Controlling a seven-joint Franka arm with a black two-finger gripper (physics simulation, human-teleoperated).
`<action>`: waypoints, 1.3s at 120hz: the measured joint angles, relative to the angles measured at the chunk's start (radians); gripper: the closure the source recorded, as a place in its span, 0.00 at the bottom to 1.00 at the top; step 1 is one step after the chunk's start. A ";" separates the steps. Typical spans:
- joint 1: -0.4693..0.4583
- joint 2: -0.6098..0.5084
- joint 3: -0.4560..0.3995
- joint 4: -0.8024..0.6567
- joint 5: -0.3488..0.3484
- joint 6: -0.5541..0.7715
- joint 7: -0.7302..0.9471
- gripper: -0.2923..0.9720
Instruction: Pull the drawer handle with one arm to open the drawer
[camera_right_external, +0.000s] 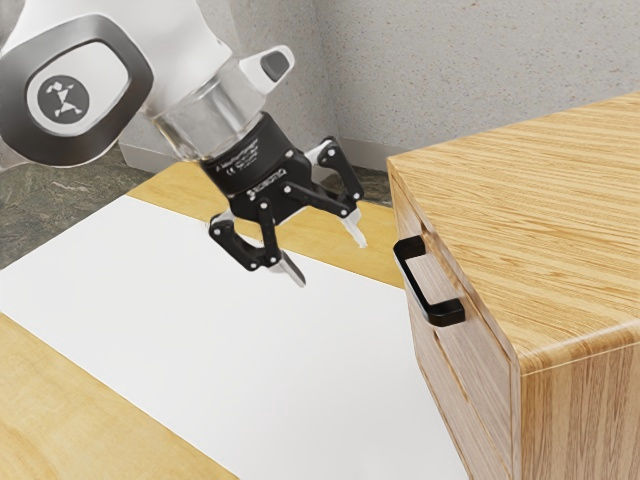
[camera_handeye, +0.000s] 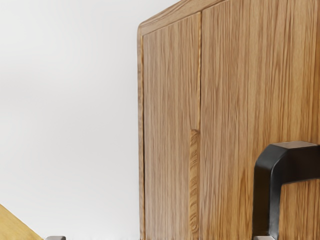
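Note:
A wooden cabinet (camera_right_external: 540, 230) stands at the exterior view's right, its drawer front (camera_right_external: 450, 330) facing the arm. A black bar handle (camera_right_external: 422, 283) sticks out from the top drawer. My gripper (camera_right_external: 325, 250) hangs above the white mat, a short way to the left of the handle, open, with nothing between its fingers. In the wrist view the drawer front (camera_handeye: 225, 125) stands close ahead and one bent end of the black handle (camera_handeye: 280, 175) shows beside it. The drawer looks flush with the cabinet face.
A white mat (camera_right_external: 200, 330) covers the wooden table (camera_right_external: 60, 420) under the gripper. A grey wall and dark floor lie behind. The space between the gripper and the handle is free.

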 joint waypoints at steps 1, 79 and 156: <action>-0.003 0.000 0.000 0.000 0.001 0.001 0.000 0.40; -0.050 0.098 0.040 0.000 -0.076 0.147 0.001 0.52; -0.074 0.116 0.043 -0.024 -0.099 0.168 0.001 0.67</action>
